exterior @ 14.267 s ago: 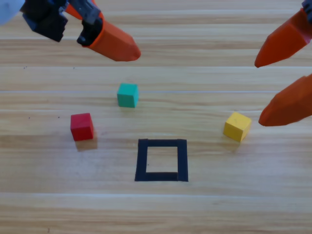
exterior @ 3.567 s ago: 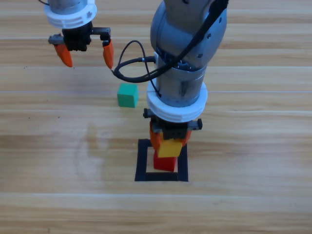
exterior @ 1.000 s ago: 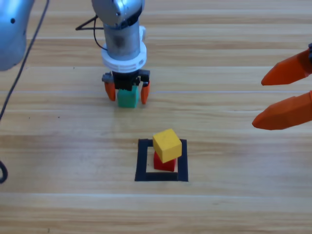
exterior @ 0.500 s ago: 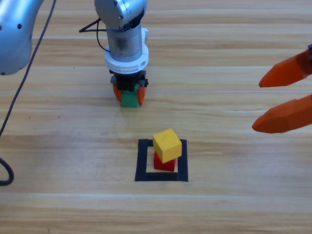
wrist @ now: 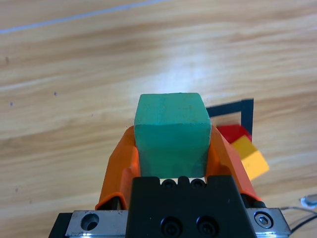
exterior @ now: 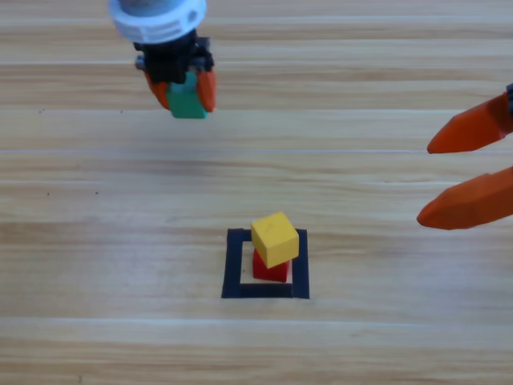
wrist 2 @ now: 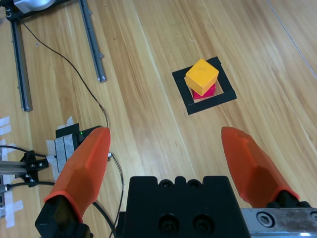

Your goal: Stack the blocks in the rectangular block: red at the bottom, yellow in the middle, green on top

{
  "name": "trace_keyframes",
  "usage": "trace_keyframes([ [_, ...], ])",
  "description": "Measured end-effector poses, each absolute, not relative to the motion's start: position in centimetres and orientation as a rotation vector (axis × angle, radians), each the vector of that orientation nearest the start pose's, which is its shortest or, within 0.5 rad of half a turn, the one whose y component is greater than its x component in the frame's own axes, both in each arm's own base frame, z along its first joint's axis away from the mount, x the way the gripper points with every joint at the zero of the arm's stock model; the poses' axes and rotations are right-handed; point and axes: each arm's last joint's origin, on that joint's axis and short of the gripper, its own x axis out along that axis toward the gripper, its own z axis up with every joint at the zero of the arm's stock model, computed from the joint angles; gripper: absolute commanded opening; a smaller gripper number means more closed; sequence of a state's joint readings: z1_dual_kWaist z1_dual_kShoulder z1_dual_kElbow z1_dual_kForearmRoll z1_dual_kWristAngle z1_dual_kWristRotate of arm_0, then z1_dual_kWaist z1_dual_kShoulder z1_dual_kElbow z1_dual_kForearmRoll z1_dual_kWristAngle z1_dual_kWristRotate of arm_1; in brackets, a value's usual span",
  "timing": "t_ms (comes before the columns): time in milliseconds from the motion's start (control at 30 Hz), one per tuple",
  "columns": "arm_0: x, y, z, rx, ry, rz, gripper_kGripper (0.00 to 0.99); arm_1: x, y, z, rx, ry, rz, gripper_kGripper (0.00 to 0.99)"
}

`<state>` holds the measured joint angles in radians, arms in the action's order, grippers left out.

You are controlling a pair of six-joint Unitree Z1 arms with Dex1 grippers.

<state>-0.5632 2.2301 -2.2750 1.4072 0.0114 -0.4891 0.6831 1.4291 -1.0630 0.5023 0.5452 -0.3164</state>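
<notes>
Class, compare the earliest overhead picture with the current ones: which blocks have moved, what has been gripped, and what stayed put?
The red block now sits inside the tape square, with the yellow block stacked on it. The left end effector has gripped the green block and raised it off the table. The tape square has not moved; the right end effector waits open at the right edge.

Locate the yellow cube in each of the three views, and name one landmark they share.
High view: yellow cube sits on the red cube, lower centre.
Left wrist view: yellow cube at right, partly hidden behind the left pincer, which grips the green cube.
Right wrist view: yellow cube upper centre-right, beyond the open right pincer.
Shared landmark: the black tape square around the stack.
</notes>
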Motion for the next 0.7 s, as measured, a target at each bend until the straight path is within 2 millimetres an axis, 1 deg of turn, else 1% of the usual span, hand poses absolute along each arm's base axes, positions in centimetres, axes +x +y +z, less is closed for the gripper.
trace_keyframes([
  [100, 37.2, -24.1, 33.0, -0.020, 1.414, -0.113, 0.000, 17.5, 17.6, 33.9, -0.322, 0.732, 1.284, 0.986],
  [233, 36.1, -24.6, 31.3, -0.012, 1.485, -0.070, 0.000, 17.5, 17.5, 33.9, -0.322, 0.734, 1.284, 0.986],
  [333, 35.3, -25.3, 30.5, -0.010, 1.516, -0.044, 0.000, 17.5, 17.5, 33.9, -0.323, 0.734, 1.284, 0.986],
  [700, 32.1, -29.1, 30.4, -0.027, 1.536, -0.055, 0.000, 17.5, 17.5, 33.8, -0.323, 0.736, 1.284, 0.986],
])
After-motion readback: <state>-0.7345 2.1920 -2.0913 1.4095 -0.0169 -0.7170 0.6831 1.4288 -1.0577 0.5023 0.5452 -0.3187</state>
